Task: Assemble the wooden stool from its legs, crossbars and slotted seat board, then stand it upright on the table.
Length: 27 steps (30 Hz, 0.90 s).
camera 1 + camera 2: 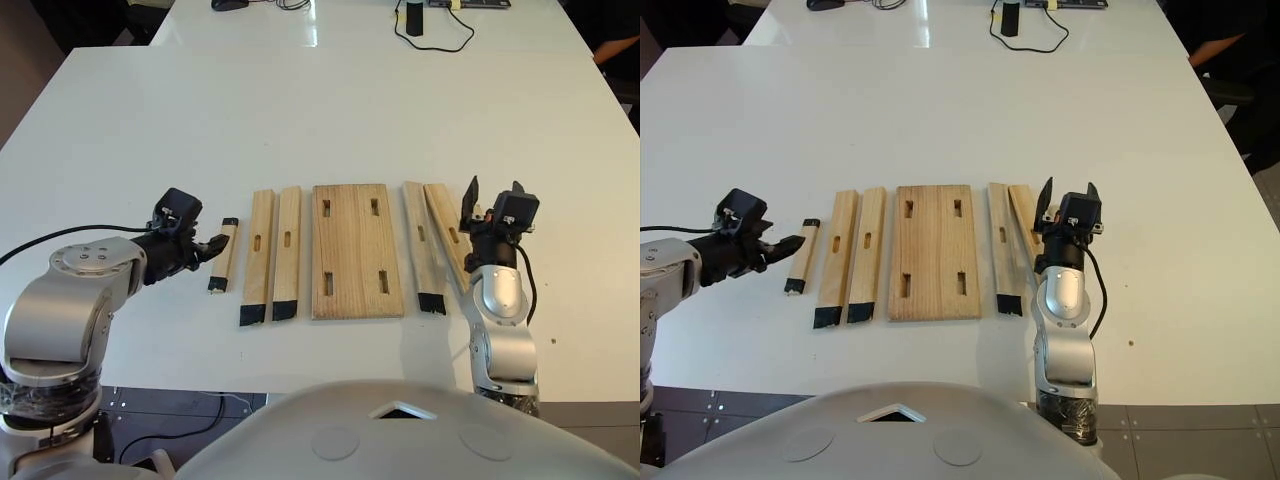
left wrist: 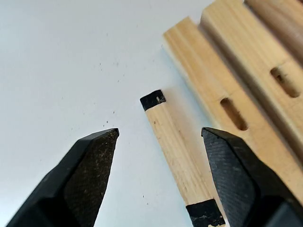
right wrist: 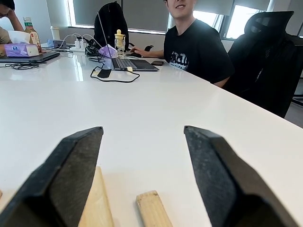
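The slotted seat board (image 1: 355, 250) lies flat in the middle of the white table (image 1: 320, 120). To its left lie two slotted legs (image 1: 272, 256) with black-taped ends, and further left a short crossbar (image 1: 223, 255). My left gripper (image 1: 208, 245) is open low at the crossbar (image 2: 177, 156), one finger (image 2: 90, 175) on each side, not touching it. Right of the board lie two more legs (image 1: 433, 240), one slanting away from the other. My right gripper (image 1: 494, 192) stands open just right of them, fingers pointing forward and nothing between them; wooden ends (image 3: 151, 210) show below it.
At the table's far end are a black cable (image 1: 440, 40), a dark upright object (image 1: 413, 18), a mouse (image 1: 230, 5) and a laptop (image 3: 128, 64). The table's front edge runs just behind both arms. Bare tabletop stretches beyond the parts.
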Available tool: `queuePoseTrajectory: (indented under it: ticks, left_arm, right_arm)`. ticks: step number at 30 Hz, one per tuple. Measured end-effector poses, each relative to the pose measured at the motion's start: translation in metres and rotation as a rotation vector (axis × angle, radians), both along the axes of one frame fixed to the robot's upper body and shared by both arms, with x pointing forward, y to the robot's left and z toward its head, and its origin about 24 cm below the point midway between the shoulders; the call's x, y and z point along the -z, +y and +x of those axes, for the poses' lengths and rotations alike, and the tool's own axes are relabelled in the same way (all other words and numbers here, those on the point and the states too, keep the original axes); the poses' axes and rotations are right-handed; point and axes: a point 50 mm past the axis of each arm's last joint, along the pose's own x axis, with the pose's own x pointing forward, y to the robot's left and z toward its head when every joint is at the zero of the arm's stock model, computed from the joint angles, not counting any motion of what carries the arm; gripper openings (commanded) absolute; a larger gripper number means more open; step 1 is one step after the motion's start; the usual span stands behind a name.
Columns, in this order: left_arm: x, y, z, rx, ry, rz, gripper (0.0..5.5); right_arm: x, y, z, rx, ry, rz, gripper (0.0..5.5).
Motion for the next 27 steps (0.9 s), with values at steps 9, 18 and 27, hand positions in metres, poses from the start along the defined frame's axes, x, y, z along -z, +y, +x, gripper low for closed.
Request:
queuePoseTrajectory:
  ticks: [9, 18, 27]
  left_arm:
    - [0.029, 0.003, -0.017, -0.089, 0.216, -0.095, 3.25]
    - [0.036, 0.005, -0.016, -0.091, 0.189, -0.079, 2.97]
    - [0.04, 0.01, -0.011, -0.1, 0.171, -0.094, 1.66]
  right_arm:
    - [0.0, -0.001, -0.001, 0.008, -0.001, -0.002, 3.15]
    - [0.0, -0.002, -0.001, 0.006, 0.003, -0.003, 3.15]
    - [0.0, -0.002, -0.001, 0.007, 0.004, -0.003, 3.15]
